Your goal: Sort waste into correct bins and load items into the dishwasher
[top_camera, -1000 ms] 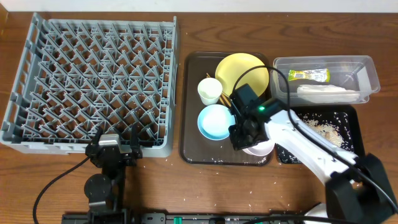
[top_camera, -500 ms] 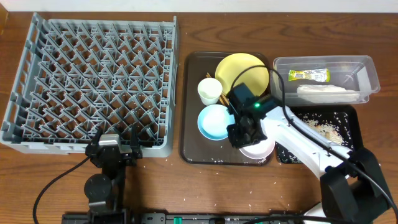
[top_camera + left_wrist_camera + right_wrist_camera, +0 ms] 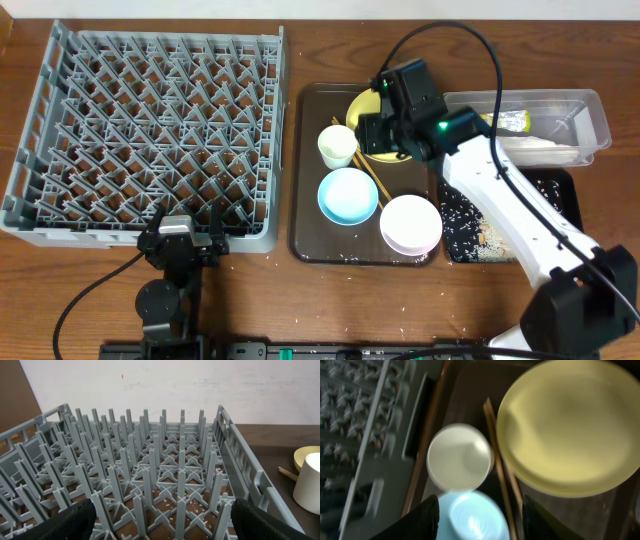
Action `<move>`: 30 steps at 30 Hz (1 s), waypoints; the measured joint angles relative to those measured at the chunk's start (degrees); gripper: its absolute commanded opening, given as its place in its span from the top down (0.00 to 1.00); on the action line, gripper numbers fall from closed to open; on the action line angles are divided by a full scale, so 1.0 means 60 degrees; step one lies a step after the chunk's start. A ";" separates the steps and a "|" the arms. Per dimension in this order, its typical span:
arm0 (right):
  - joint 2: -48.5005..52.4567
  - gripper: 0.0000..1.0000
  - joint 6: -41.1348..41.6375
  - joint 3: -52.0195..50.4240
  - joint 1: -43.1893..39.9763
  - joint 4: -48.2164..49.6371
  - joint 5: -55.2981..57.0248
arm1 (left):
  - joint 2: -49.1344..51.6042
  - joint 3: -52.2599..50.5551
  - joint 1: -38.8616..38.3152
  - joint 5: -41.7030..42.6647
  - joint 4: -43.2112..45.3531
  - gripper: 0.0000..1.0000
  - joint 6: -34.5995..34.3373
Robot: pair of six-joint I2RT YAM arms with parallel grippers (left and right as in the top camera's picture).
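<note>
Since a second ago the right arm has swung away from the white bowl (image 3: 410,224) toward 12 o'clock. Its pincer (image 3: 477,525) now hangs over the yellow plate (image 3: 570,425) at the 12 o'clock end of the brown tray (image 3: 308,215). Its fingers (image 3: 412,521) stand wide apart and grip nothing.

The white bowl is now uncovered at the tray's 5 o'clock corner. Just beside it, at its 10 o'clock, is the light blue bowl (image 3: 348,195). The white cup (image 3: 337,146) stands at 12 o'clock from the blue bowl. The chopsticks (image 3: 368,178) lie slanting between the cup and the plate's 8 o'clock rim.

At 3 o'clock from the plate is the clear tub (image 3: 575,103), which holds the green-yellow wrapper (image 3: 510,122) and the white napkin (image 3: 535,150). The black tray (image 3: 562,192) sits at 6 o'clock from the tub, with rice (image 3: 458,208) scattered over it.

The grey dish rack (image 3: 150,130) fills the 9 o'clock side of the worktop (image 3: 300,290). The left pincer (image 3: 160,527) has not stirred. It sits at the rack's 6 o'clock edge, spread wide and holding nothing.
</note>
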 measured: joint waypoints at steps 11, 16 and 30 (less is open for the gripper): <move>0.3388 0.57 0.0382 0.1985 0.0007 -0.0481 0.0091 | 0.0000 0.0000 0.0000 0.0000 0.0000 0.13 0.0000; 0.3840 0.78 0.0448 0.2018 0.0011 -0.0452 0.0106 | 0.0000 0.0000 0.0000 0.0000 0.0000 0.13 0.0000; 0.3872 0.99 0.0306 0.2182 0.0084 -0.0594 -0.0022 | 0.0000 -0.0007 0.0000 0.0000 0.0047 0.13 -0.0011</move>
